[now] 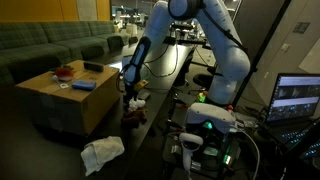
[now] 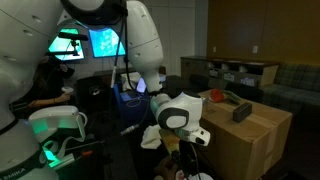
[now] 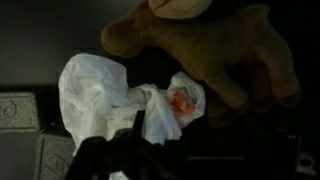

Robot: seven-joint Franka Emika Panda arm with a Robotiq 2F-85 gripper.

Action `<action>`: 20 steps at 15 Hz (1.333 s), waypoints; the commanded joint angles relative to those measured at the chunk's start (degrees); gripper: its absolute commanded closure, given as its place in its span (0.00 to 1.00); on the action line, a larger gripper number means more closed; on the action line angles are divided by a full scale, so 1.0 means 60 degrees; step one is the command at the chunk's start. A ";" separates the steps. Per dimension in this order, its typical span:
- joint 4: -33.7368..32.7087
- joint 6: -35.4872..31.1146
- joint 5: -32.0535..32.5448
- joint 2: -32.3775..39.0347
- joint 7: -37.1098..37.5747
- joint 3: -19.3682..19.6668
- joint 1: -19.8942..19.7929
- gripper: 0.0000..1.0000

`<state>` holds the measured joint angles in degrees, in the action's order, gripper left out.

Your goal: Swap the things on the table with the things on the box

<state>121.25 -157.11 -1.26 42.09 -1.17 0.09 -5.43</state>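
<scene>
The tan box (image 1: 55, 108) stands on the black table (image 1: 162, 84); a red thing (image 1: 65, 71), a black thing (image 1: 93, 67) and a blue thing (image 1: 83, 86) lie on its top. My gripper (image 1: 130, 92) reaches down over the table's near end. In the wrist view a crumpled white bag (image 3: 95, 90) with an orange bit (image 3: 180, 103) lies on the dark tabletop (image 3: 250, 130), next to a brown plush toy (image 3: 200, 45). The gripper (image 3: 190, 140) hangs above them, open, with nothing held. The box (image 2: 250, 145) also shows in an exterior view.
A white cloth (image 1: 101, 152) lies on the table by the box. A green sofa (image 1: 50, 45) runs behind it. A laptop (image 1: 297, 97) and lit electronics (image 1: 210, 125) sit by the arm's base. The arm's white base (image 2: 175, 112) stands close in front.
</scene>
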 commanded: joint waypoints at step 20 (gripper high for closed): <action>-0.2608 -0.1120 -0.0081 0.2844 0.1314 0.1260 0.0309 0.57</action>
<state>106.90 -164.11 -1.36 58.39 5.30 5.91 -5.42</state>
